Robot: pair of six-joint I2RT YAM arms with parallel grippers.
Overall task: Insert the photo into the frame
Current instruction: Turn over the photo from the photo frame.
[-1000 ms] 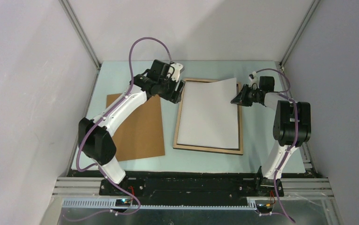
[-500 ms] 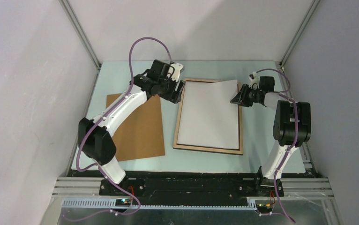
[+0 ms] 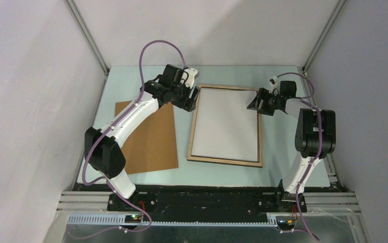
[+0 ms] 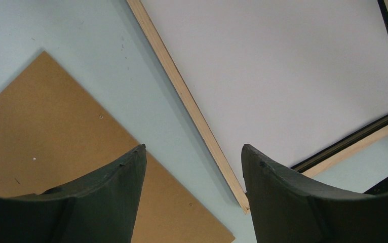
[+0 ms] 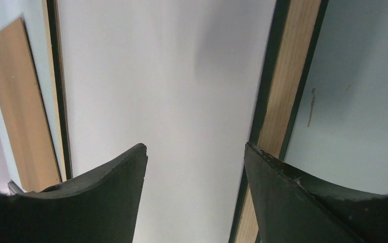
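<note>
The photo (image 3: 226, 123) lies flat inside the frame (image 3: 194, 129), white back up, likely so the picture shows through the front, while the left claw (image 3: 193, 99) and right claw (image 3: 254, 102) hang wide open over the far corners, holding nothing.

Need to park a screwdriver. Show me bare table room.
Bare table: the near strip between the frame and the arm bases, and the far strip behind it. Crowded: the frame's far corners, at the left pincer and right pincer, and the narrow gap beside the hardboard panel.
</note>
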